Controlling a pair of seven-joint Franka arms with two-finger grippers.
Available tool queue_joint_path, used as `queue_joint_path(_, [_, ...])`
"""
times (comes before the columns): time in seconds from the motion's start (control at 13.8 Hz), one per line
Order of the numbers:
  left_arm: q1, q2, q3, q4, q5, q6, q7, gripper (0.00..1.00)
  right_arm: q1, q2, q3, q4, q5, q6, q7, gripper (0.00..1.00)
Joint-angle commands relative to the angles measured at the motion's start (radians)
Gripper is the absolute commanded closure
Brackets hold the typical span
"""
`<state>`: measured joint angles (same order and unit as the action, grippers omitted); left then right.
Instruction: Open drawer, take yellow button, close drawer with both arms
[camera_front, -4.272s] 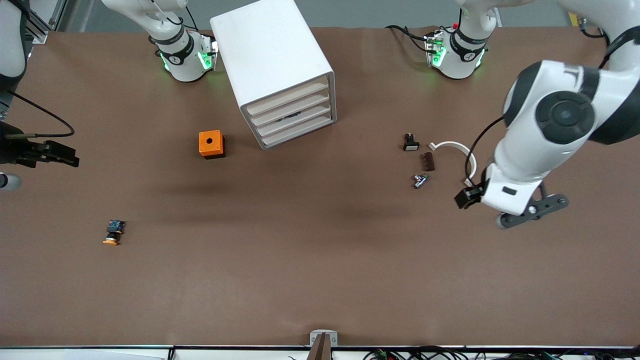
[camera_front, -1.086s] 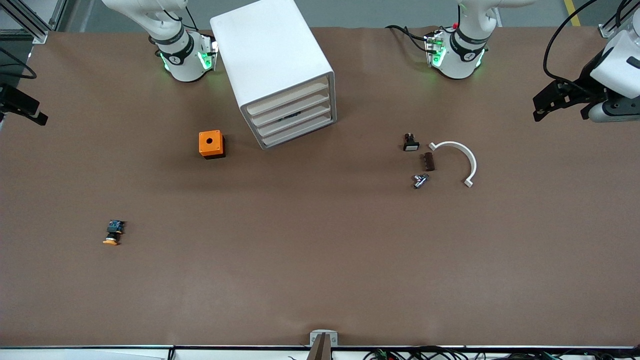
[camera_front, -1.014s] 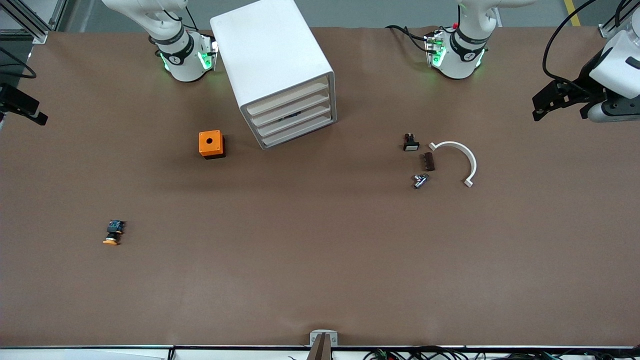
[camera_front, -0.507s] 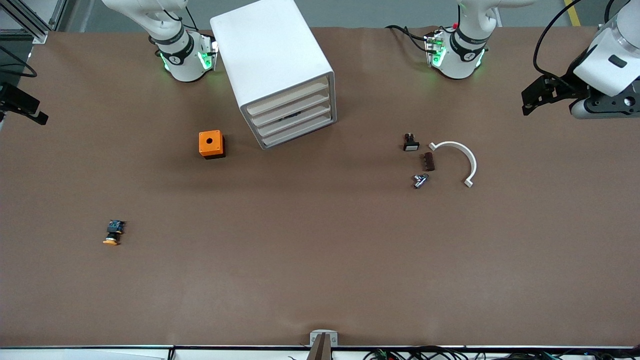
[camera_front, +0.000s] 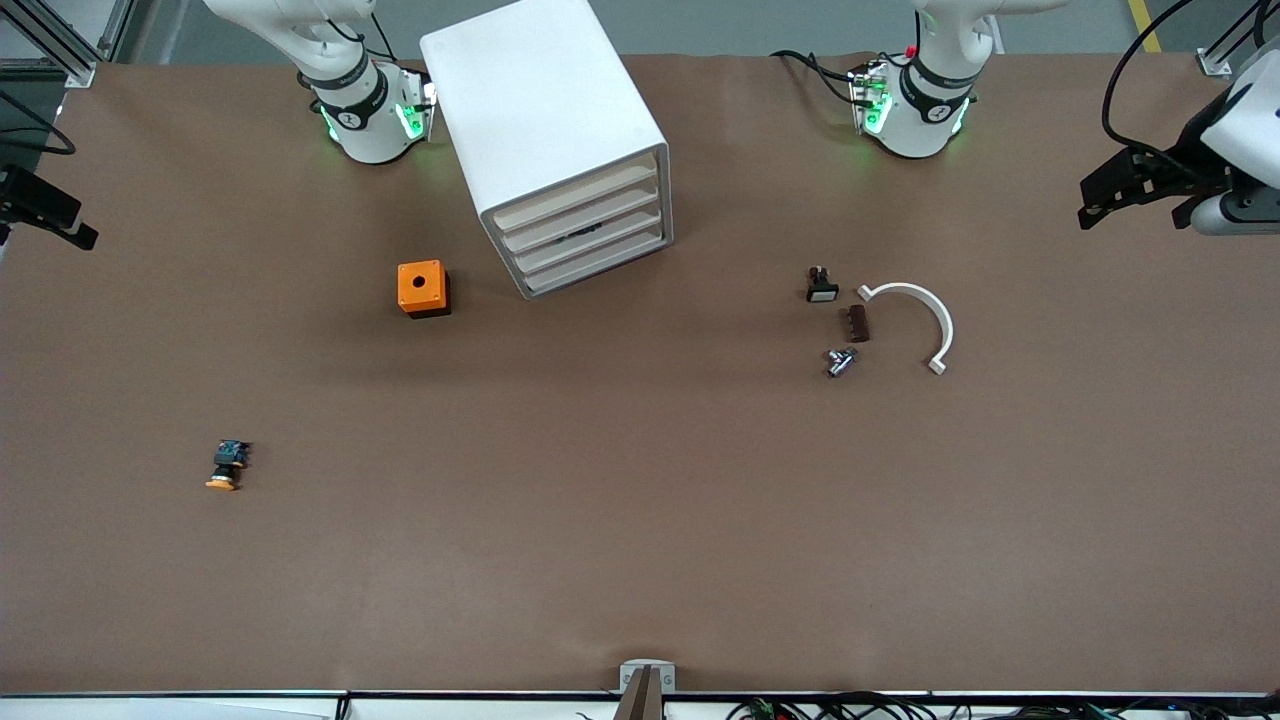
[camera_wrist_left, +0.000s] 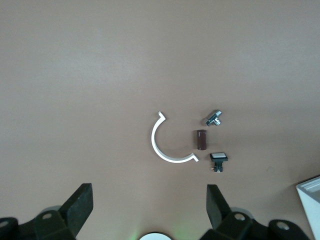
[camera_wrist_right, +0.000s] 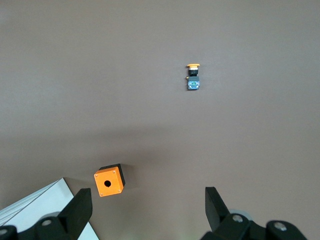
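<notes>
Hovering both sets of jaws released, empty: left gripper (camera_front: 1100, 195) over the left arm's bench end, right gripper (camera_front: 70, 228) over the other end. Drawer (camera_front: 590, 237) shut in its cabinet (camera_front: 540, 110). Button (camera_front: 227, 466) lies on the bench (camera_front: 640, 520), nearer the camera than the orange cube (camera_front: 422, 288).

An orange cube with a hole (camera_front: 423, 287) stood on the brown table (camera_front: 640, 520), just beside the white cabinet (camera_front: 545, 130) and toward the right arm's end. Toward the left arm's end lay a cluster of small parts: a black-and-white part (camera_front: 822, 286), a dark brown cylinder (camera_front: 857, 323), a small metal fitting (camera_front: 840, 361) nearest the front edge, and a white curved piece (camera_front: 941, 311) arching around the brown cylinder. None of them touched.
</notes>
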<state>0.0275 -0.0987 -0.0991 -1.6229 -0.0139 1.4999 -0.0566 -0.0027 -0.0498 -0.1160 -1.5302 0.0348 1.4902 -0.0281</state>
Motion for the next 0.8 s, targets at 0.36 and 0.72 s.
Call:
queue_joint_path(0.36, [0.052, 0.019, 0.007, 0.041, -0.011, -0.007, -0.017, 0.00, -0.029, -0.028, 0.025, -0.027, 0.002, 0.009, 0.016, 0.00])
queue_joint_path(0.72, [0.052, 0.019, -0.005, 0.037, -0.011, -0.020, -0.038, 0.00, -0.031, -0.028, 0.032, -0.027, 0.002, 0.007, 0.016, 0.00])
